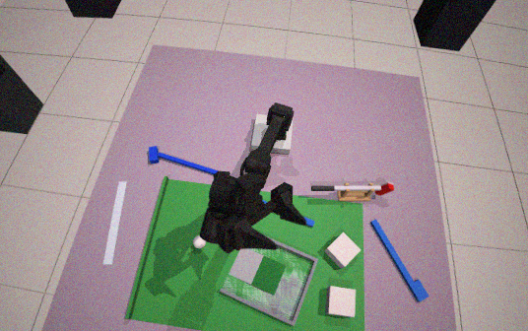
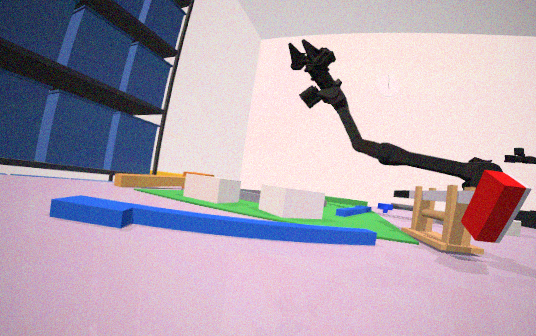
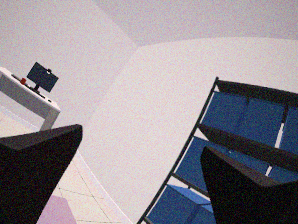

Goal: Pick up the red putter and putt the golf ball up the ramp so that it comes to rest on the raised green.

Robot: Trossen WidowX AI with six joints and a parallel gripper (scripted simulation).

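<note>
Top view first, left to right: I see a white strip (image 1: 115, 223) on the pink surface, then a blue club (image 1: 187, 164) partly hidden under my arm. The white golf ball (image 1: 199, 241) sits on the green mat (image 1: 182, 310) (image 2: 395, 232), outside the gray-rimmed enclosure (image 1: 256, 307). Within that rim I make out a pale gray panel and a darker green patch, partly covered by my gripper (image 1: 292, 234) (image 2: 297, 43) (image 3: 142, 138). Its fingers are spread wide, released, with nothing between them. Farther right, two white blocks (image 1: 343, 249) (image 2: 210, 188) stand on the mat. The red putter (image 1: 362, 188) (image 2: 492, 206) lies across a small wooden rack (image 1: 355, 198) (image 2: 452, 215), its red head sticking out past the right side. Another blue club (image 1: 396, 258) (image 2: 225, 220) lies at the far right.

On the exterior camera, the shelf unit (image 2: 162, 115) (image 3: 179, 150) at left carries rows of blue bins (image 2: 110, 55) (image 3: 262, 120); I can't tell what they hold. My gripper is raised high, well apart from the putter.

Through the wrist camera I get a desk (image 3: 25, 100) with a monitor (image 3: 42, 76) at left, and the same bins at right.
</note>
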